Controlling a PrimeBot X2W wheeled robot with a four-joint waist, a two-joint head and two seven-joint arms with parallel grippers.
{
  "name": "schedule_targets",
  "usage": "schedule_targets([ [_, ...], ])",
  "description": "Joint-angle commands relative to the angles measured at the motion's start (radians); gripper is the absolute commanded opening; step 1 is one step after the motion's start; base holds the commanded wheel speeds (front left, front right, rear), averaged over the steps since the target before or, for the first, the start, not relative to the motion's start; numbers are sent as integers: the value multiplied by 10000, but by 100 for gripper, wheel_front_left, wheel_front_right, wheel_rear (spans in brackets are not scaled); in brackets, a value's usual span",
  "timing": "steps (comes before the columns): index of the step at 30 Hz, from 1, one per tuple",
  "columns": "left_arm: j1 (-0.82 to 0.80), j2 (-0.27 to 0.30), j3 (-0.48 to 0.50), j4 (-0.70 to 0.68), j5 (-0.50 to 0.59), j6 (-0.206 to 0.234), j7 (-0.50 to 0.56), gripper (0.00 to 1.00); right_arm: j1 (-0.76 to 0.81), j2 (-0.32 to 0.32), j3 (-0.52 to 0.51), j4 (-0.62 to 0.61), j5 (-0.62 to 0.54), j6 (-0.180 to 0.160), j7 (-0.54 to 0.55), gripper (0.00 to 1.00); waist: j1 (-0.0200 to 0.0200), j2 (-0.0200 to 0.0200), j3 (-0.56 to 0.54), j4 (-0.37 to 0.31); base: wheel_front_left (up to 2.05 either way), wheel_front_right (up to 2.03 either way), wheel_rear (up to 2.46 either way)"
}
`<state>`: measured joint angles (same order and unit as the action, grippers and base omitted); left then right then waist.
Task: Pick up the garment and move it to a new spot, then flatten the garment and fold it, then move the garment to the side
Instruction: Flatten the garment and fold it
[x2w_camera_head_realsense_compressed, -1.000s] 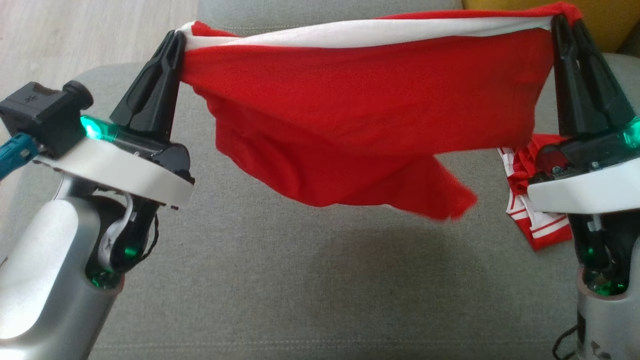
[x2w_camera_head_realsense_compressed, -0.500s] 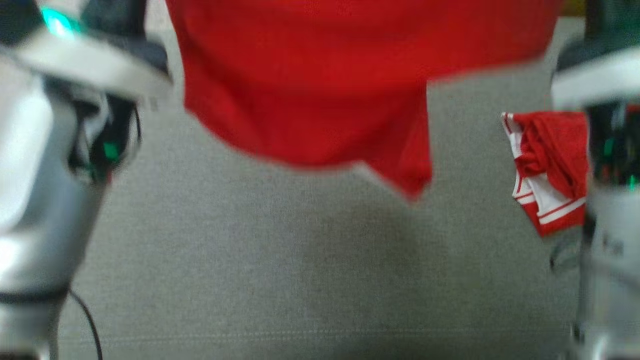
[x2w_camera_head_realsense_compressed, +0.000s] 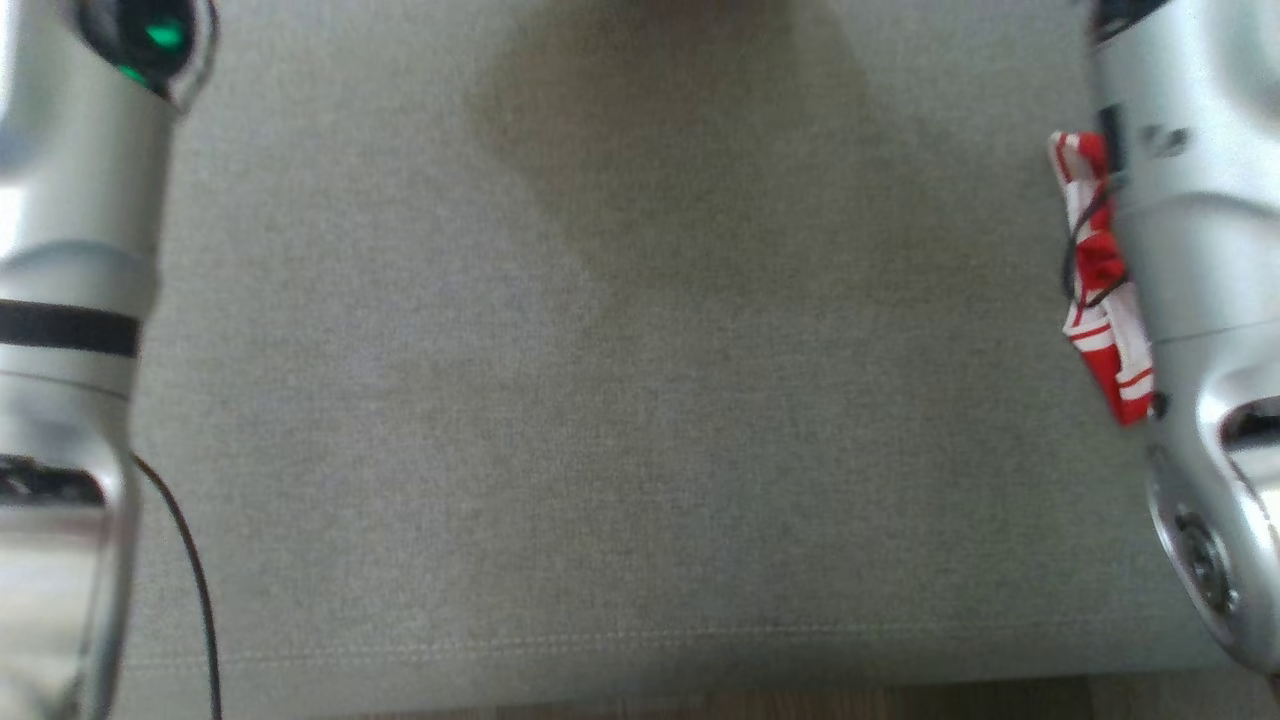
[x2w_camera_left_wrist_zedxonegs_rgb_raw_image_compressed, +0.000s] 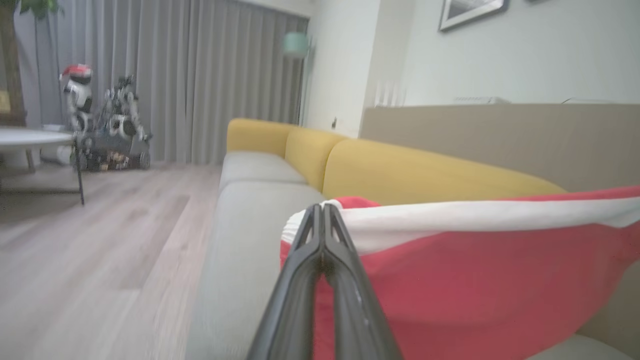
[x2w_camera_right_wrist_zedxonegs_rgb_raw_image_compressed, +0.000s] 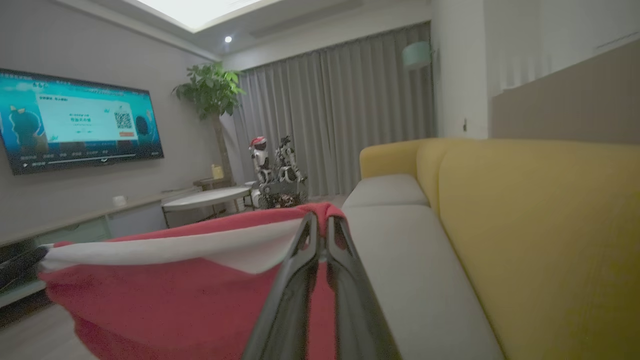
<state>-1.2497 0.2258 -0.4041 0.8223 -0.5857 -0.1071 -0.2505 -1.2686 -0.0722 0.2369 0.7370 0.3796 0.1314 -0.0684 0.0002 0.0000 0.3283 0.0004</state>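
The left tool (x2w_camera_left_wrist_zedxonegs_rgb_raw_image_compressed: 323, 210) and right tool (x2w_camera_right_wrist_zedxonegs_rgb_raw_image_compressed: 320, 220) pinch opposite ends of the red-and-white cloth garment (x2w_camera_left_wrist_zedxonegs_rgb_raw_image_compressed: 475, 280), stretched above the grey sofa seat (x2w_camera_head_realsense_compressed: 640, 450).

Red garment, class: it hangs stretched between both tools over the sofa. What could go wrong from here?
1. The left tool and right tool each pinch only the white-banded edge of the garment; it could slip free.
2. Striped red-and-white cloth sits close by the right forearm, a black cable across it; it might snag when the arm moves.
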Motion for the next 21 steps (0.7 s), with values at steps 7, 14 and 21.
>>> schedule_targets([
  [7, 660, -395, 563, 1881, -480, -200, -109, 0, 137, 218, 2043, 2201, 1686, -7, -421, 0, -2, 0, 692, 49, 0, 0, 0],
  [14, 1527, -737, 513, 3039, -1074, -231, -111, 0, 980, 219, 2847, 3231, 2784, -7, -878, 0, -2, 0, 727, 84, 0, 0, 0],
  [21, 2922, -699, 387, 2523, -885, -234, -111, 0, 2405, 219, 3196, 3819, 3425, -7, -1711, 0, -2, 0, 186, 215, 0, 0, 0],
])
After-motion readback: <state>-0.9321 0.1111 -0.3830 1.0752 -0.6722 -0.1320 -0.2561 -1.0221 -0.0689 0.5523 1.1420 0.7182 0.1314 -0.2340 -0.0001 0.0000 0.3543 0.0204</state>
